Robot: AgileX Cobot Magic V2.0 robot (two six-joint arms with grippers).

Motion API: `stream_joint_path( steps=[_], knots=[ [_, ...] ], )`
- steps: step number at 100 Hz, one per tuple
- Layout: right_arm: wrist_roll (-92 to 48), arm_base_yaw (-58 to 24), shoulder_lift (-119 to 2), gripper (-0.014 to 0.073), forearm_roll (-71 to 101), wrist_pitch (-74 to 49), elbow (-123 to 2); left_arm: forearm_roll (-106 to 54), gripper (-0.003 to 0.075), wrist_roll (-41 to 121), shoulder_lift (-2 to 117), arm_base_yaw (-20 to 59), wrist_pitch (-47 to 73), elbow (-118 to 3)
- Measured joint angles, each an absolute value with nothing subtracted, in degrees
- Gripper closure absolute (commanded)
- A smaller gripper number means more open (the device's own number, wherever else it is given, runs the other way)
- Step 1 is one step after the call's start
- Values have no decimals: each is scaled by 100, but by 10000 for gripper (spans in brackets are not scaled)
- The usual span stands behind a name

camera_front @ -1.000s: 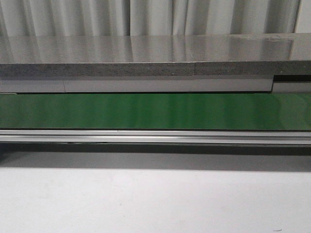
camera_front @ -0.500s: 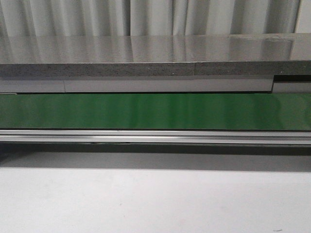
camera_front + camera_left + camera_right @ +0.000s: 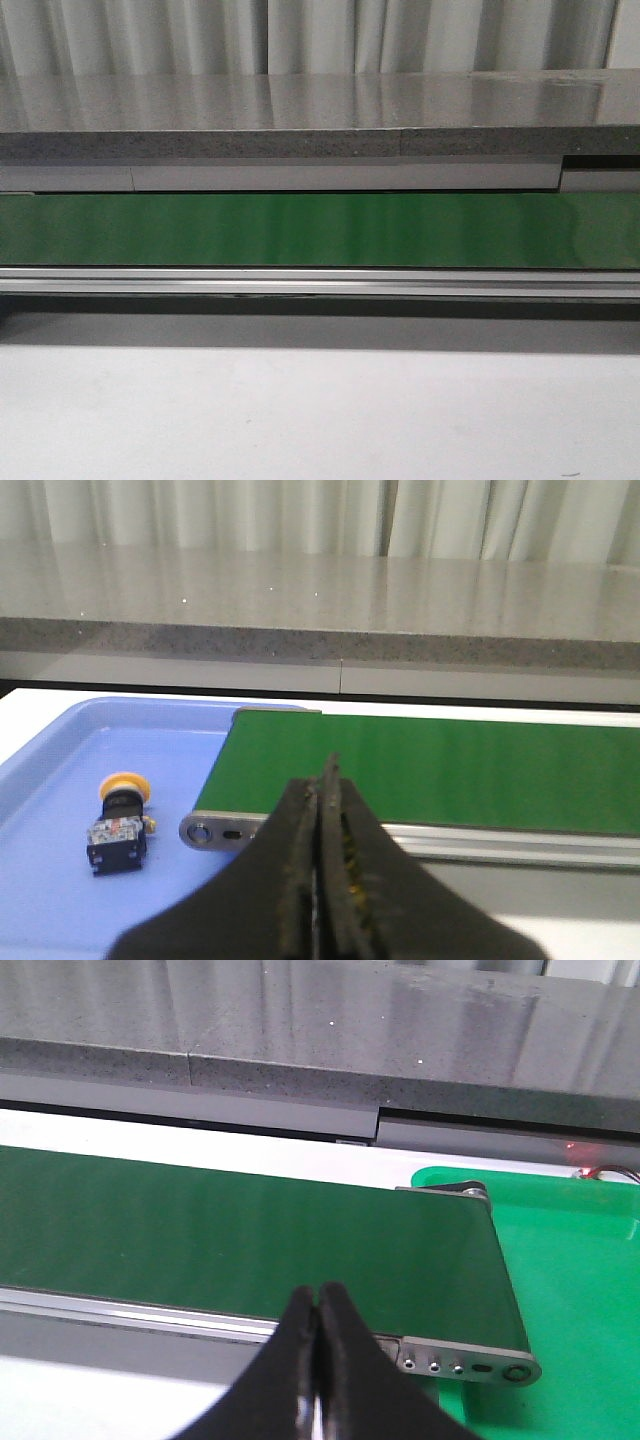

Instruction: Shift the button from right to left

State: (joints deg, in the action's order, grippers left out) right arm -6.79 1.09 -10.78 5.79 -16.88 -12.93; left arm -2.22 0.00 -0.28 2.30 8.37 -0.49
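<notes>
Left hand (image 3: 320, 780) closed; button (image 3: 120, 820) lies cap away.

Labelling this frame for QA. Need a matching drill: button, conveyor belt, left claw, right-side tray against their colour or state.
Column one:
1. button
2. conveyor belt
3. left claw
4. tray beside the belt's right end

Column two:
A. bright green, nothing seen in it
B. shut, holding nothing
C. lying in the blue tray
D. dark green, bare on top

Pairs: 1-C, 2-D, 3-B, 4-A
</notes>
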Motion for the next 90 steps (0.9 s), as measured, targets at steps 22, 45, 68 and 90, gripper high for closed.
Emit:
stream_joint_path(
  steps=[22, 45, 68, 90],
  knots=[
    [-679, 109, -1078, 659, 579, -1692, -1293, -245, 741, 0, -28, 230, 528, -3],
    [-679, 109, -1078, 659, 579, -1692, -1293, -245, 741, 0, -28, 230, 528, -3],
    [-679, 109, -1078, 659, 579, -1692, -1293, -245, 741, 0, -28, 230, 528, -3],
    [-679, 109, -1078, 659, 579, -1692, -1293, -245, 741, 0, -28, 230, 528, -3]
  ],
)
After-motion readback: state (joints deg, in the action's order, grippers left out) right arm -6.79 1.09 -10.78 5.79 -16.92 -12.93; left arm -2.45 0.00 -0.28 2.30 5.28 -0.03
